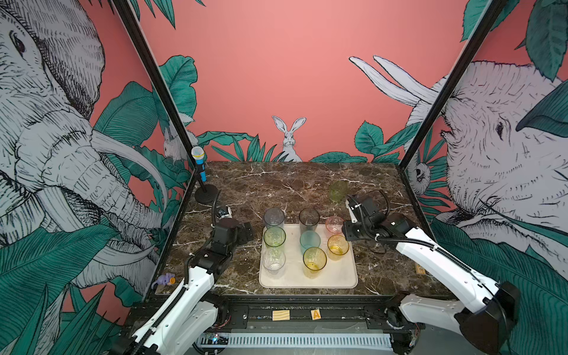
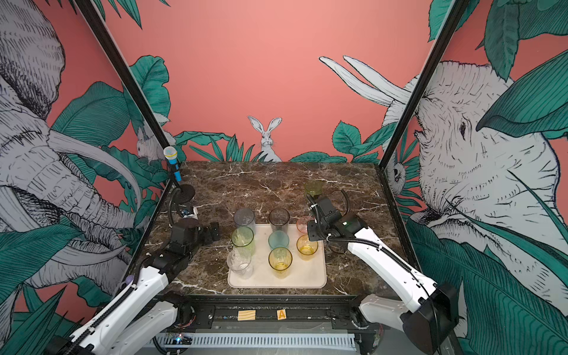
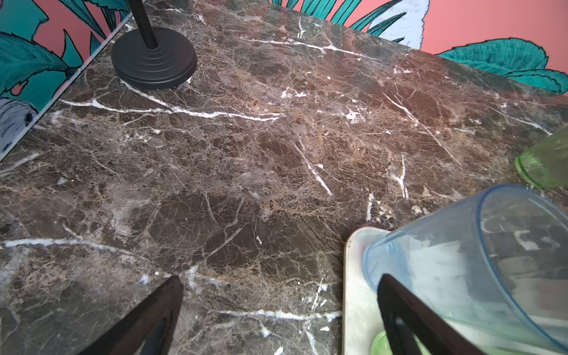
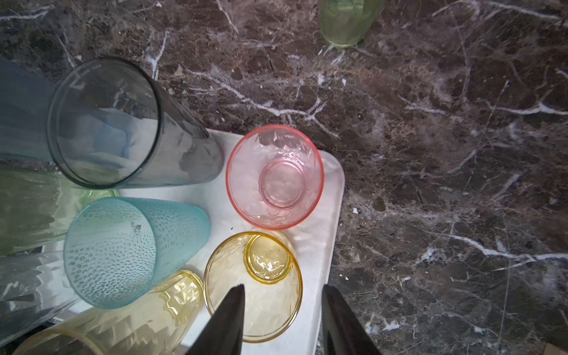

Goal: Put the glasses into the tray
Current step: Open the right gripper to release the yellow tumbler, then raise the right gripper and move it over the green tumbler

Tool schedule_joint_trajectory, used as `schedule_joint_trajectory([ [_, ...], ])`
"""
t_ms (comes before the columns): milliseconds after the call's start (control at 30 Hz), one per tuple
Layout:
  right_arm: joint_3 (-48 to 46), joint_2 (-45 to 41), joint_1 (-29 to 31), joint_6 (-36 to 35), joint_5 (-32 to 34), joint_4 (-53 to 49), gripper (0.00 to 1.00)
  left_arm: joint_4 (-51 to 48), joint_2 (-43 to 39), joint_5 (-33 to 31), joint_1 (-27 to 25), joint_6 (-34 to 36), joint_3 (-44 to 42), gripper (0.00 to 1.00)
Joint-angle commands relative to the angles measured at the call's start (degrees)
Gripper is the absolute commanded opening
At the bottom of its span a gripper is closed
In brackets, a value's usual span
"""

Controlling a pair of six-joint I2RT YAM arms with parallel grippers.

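1. Dark marble tabletop (image 1: 276,184) ringed by jungle-mural walls, with the tray (image 1: 307,281) lying flat in the middle.
2. Eight glasses upright in the tray. Along the far edge: grey-blue glass (image 1: 273,216), smoky glass (image 1: 309,219), pink glass (image 1: 334,223). Middle row: tall green glass (image 1: 274,236), teal glass (image 1: 309,239), amber glass (image 1: 338,246). Nearest: clear glass (image 1: 273,259) and yellow glass (image 1: 314,261).
3. One to go: short green glass (image 1: 338,190) out on the marble, beyond the tray's far right corner and well apart from the rest.
4. Right gripper (image 4: 283,287) poised above the amber glass at the tray's right edge, jaws parted over its rim, clamping nothing.
5. Left gripper (image 3: 280,278) spread wide and empty, low by the tray's far left corner, just beside the grey-blue glass.
6. Judging by all that: nearly home, eight of nine placed, only the short green glass left to fetch. Likely a job for the right gripper, being the nearer.
7. Worth watching: tight packing at the back of the tray, with bare room mostly along the near edge and near right corner.
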Motion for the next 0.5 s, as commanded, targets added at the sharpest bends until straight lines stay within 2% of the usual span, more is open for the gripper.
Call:
schedule_joint_trajectory([
  [0, 3.12, -0.91, 0.33, -3.25, 3.82, -2.84, 0.45, -1.26, -1.15, -1.21, 0.21, 0.36, -0.89, 1.0],
  [300, 10.07, 0.97, -1.64, -8.05, 9.52, -3.28, 0.55, -1.89, -1.45, -1.44, 0.21, 0.44, -0.78, 0.99],
  [467, 11.99, 2.87, -6.29, -9.01, 7.48, -0.55, 0.59, -2.49, -2.14, -1.83, 0.22, 0.58, -0.69, 0.99],
])
